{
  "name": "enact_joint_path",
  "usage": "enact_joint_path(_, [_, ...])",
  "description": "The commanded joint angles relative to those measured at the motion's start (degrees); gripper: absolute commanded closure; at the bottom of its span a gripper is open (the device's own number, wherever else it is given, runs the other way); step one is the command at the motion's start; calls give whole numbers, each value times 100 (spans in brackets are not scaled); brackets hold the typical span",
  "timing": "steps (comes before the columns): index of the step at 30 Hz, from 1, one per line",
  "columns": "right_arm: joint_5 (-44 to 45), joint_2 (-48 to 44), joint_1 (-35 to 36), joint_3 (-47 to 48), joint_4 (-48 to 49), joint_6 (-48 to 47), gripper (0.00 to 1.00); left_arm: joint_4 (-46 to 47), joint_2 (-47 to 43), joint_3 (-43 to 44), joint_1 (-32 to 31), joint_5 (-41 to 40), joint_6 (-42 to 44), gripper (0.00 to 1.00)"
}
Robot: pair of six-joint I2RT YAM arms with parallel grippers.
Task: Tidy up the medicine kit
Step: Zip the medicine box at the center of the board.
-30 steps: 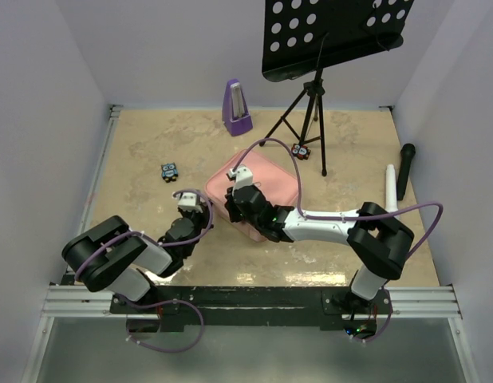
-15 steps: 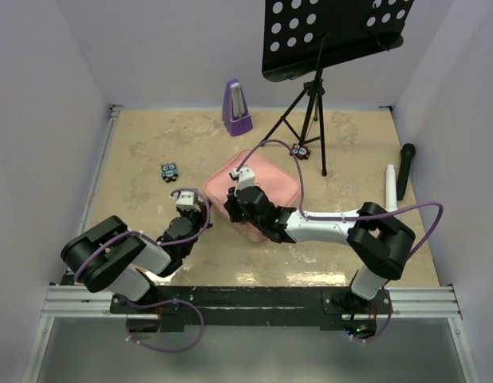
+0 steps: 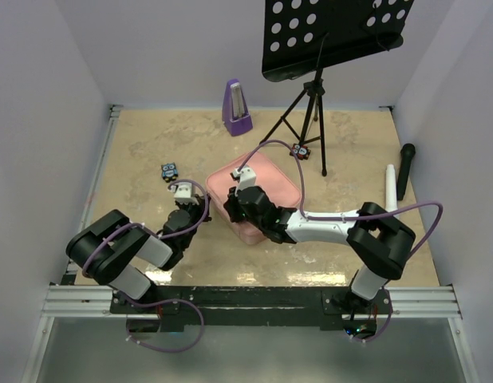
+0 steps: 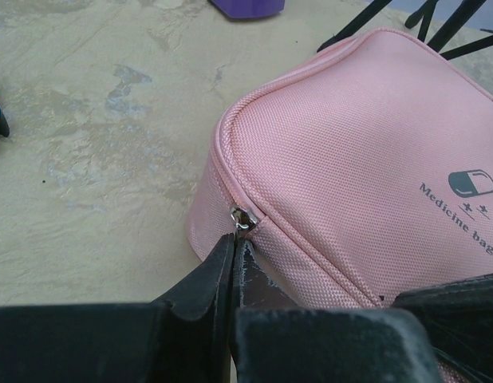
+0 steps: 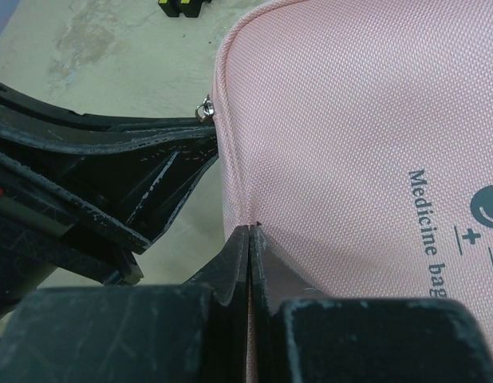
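The left gripper (image 4: 237, 239), jaws clamped on the zip pull (image 4: 242, 217), has shifted slightly far-left, starting the zip round the corner. The right gripper (image 5: 250, 234), jaws together, presses on the near-left seam. The medicine kit (image 3: 270, 179) sits in the middle of the table (image 3: 151, 152), lid still closed, so unzipping has barely begun.

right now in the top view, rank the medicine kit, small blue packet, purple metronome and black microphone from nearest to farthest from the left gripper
From the left gripper:
1. medicine kit: touching, its corner right at the fingertips
2. small blue packet: a little beyond, to the left
3. purple metronome: at the back of the table, near the middle
4. black microphone: far right edge
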Motion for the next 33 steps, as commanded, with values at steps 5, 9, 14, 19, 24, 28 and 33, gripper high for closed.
enact_joint_path(5, [-716,445,155,-488,-2118,-21,100,740,-62,189,389,-633,-154,100])
enact_joint_path(9, [-427,7,155,-567,-2066,-3,100,766,-211,-4,354,-492,-356,100])
enact_joint_path(14, [-118,-793,155,-498,-2214,-56,64,600,-387,-84,160,-562,-330,100])
enact_joint_path(19, [329,-593,216,231,-2943,-468,39,520,-527,-163,37,-633,-312,100])
enact_joint_path(24, [918,-294,339,811,-3331,-811,30,476,-598,-216,-68,-642,-295,100])
enact_joint_path(28, [1445,145,427,1190,-3638,-935,30,564,-581,-260,-130,-615,-295,100])
enact_joint_path(33, [1876,629,515,1550,-4016,-1093,36,573,-616,-286,-130,-589,-286,100])
